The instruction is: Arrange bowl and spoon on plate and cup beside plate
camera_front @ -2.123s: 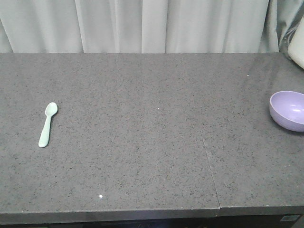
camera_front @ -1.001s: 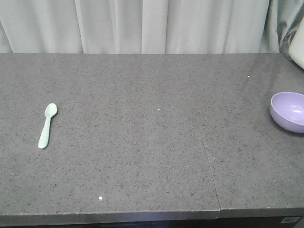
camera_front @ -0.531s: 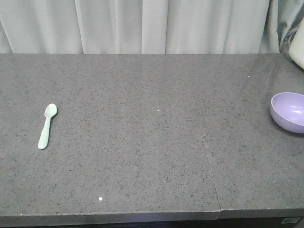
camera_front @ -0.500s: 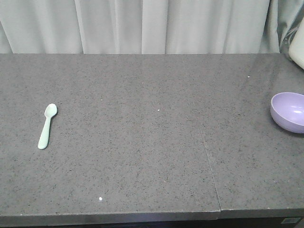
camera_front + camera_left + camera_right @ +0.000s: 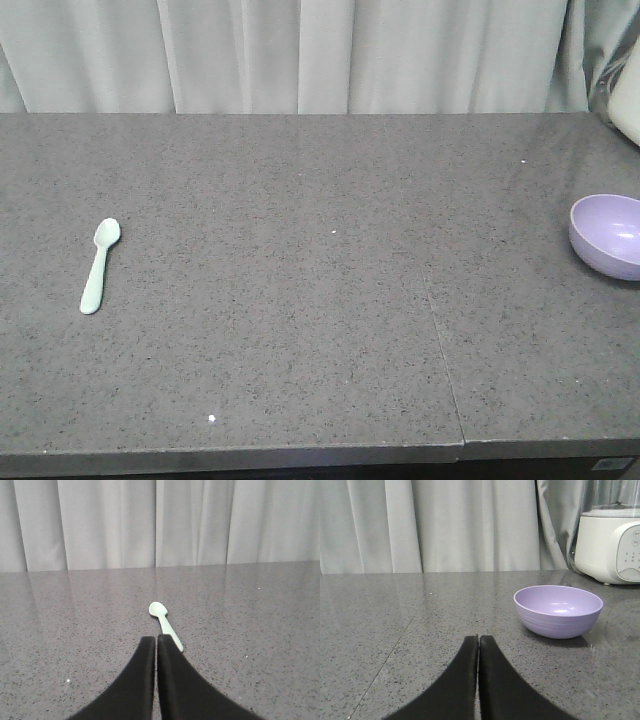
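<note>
Left wrist view, spoon (image 5: pixel 165 622) just beyond closed fingers (image 5: pixel 142 672), handle end nearest

Looks matte black on left gripper (image 5: pixel 156 638) and right gripper (image 5: pixel 478 638) alike: smooth curved fingers (image 5: pixel 134 680) (broad-based) narrowing to blunt tips.

It looks like a kitchen, or a mock-up of one: a long bench (image 5: pixel 300 390) of dark speckled stone carries a plastic bowl (image 5: pixel 606 235) and spoon (image 5: pixel 100 265), a white appliance (image 5: pixel 609 550) with a clear jar and button panel stands at its right end, and pale grey curtains (image 5: pixel 300 55) hang behind
</note>
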Motion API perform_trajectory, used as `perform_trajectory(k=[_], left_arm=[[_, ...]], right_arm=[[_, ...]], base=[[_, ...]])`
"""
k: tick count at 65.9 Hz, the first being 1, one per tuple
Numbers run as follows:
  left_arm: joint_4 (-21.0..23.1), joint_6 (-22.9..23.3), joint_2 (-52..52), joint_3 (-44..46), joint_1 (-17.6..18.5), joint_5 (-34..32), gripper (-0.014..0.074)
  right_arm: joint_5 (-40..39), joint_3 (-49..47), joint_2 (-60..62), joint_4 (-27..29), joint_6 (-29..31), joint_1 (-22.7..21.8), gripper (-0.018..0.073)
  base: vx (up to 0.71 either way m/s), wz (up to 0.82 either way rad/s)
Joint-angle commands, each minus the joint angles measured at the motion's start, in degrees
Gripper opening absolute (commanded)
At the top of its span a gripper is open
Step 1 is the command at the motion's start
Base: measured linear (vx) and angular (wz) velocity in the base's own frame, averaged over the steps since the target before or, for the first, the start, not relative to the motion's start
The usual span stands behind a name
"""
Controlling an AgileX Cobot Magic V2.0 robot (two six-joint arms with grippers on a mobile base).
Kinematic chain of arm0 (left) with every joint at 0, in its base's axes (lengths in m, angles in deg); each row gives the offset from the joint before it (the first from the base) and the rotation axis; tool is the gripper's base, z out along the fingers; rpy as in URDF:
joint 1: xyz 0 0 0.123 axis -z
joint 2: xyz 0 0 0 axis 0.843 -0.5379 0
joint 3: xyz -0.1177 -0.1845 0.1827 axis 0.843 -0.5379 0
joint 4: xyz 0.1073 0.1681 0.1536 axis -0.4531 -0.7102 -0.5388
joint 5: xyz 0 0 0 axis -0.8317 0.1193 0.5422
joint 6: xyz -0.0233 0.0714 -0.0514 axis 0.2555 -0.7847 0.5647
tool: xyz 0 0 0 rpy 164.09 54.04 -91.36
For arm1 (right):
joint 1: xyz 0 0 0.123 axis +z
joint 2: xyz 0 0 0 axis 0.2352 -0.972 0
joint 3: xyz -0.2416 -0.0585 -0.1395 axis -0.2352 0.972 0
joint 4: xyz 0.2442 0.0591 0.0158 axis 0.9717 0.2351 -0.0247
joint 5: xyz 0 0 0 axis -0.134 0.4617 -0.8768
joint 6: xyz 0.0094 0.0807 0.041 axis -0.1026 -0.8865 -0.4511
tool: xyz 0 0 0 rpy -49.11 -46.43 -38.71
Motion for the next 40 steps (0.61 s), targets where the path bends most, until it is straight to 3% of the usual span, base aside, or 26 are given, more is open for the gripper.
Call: perform_trajectory(k=[1, 40], left_arm=[[0.06, 0.37, -1.04, -1.70, 0.04, -4.48, -0.0006], [0.06, 0.37, -1.04, -1.70, 0.04, -4.48, -0.0006]], right_arm=[[-4.40, 0.90, 0.72, -0.32, 0.21, 0.05, -0.0005], [-4.40, 0.90, 0.72, -0.32, 0.21, 0.05, -0.0005]], base=[[0.00, 0.00], [0.00, 0.00]])
